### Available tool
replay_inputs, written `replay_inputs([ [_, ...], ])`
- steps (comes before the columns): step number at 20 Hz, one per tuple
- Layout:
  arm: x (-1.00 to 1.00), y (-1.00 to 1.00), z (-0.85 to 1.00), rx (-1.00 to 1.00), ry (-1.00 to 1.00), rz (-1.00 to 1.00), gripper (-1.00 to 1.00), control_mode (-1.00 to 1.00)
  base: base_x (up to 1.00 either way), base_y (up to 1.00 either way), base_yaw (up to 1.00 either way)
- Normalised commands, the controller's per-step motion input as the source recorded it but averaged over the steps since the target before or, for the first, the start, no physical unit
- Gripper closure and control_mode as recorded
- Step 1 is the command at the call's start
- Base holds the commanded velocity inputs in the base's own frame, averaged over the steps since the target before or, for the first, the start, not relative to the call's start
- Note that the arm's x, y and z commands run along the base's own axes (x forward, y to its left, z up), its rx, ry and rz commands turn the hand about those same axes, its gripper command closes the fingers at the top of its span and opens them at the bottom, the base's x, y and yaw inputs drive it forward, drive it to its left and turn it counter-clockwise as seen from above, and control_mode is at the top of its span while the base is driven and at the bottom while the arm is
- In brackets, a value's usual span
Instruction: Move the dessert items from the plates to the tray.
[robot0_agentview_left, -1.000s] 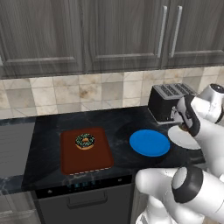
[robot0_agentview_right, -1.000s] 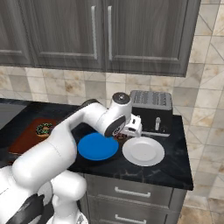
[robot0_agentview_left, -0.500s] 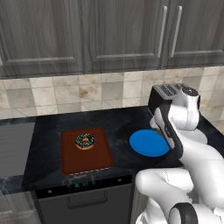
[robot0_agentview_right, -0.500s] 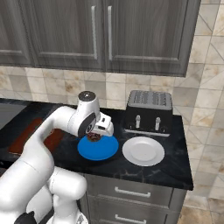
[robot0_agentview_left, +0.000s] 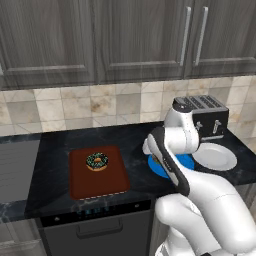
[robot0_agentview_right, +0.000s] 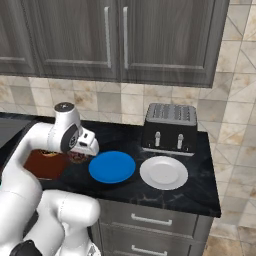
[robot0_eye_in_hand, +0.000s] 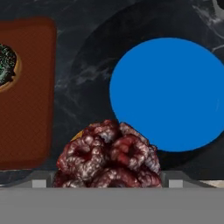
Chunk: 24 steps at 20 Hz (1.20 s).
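Observation:
My gripper (robot0_eye_in_hand: 107, 180) is shut on the tart topped with dark-red berries, held above the dark counter between the blue plate (robot0_eye_in_hand: 170, 92) and the tray (robot0_eye_in_hand: 26, 96). From the right base view the gripper (robot0_agentview_right: 81, 151) hangs just left of the blue plate (robot0_agentview_right: 112, 166), with the sweet (robot0_agentview_right: 77, 158) under it. The chocolate donut (robot0_agentview_left: 97, 161) with sprinkles lies on the reddish-brown tray (robot0_agentview_left: 102, 182). The blue plate (robot0_agentview_left: 189, 161) and the white plate (robot0_agentview_left: 215, 156) are both bare.
A black toaster (robot0_agentview_right: 170, 127) stands at the back, behind the white plate (robot0_agentview_right: 163, 172). Dark cabinets hang above the tiled wall. The counter's front edge runs close to the tray and plates.
The arm has swung left from the white plate, across the blue plate, to the blue plate's tray side, carrying the sweet. The donut and plates have stayed put.

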Motion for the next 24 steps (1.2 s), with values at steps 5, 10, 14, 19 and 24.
replay_inputs([
  [5,-0.01,1.0,0.0,0.01,0.07,0.06,1.0,-1.0,0.0,0.0,0.0],
  [10,0.0,0.92,0.0,0.07,0.05,0.11,1.0,-1.0,0.0,0.0,0.0],
  [14,0.0,0.82,-0.05,0.07,0.08,0.12,1.0,-1.0,0.0,0.0,0.0],
  [19,0.07,0.55,-0.1,0.01,0.07,0.07,1.0,-1.0,0.0,0.0,0.0],
  [24,0.26,0.25,-0.27,-0.03,0.07,0.0,1.0,-1.0,0.0,0.0,0.0],
])
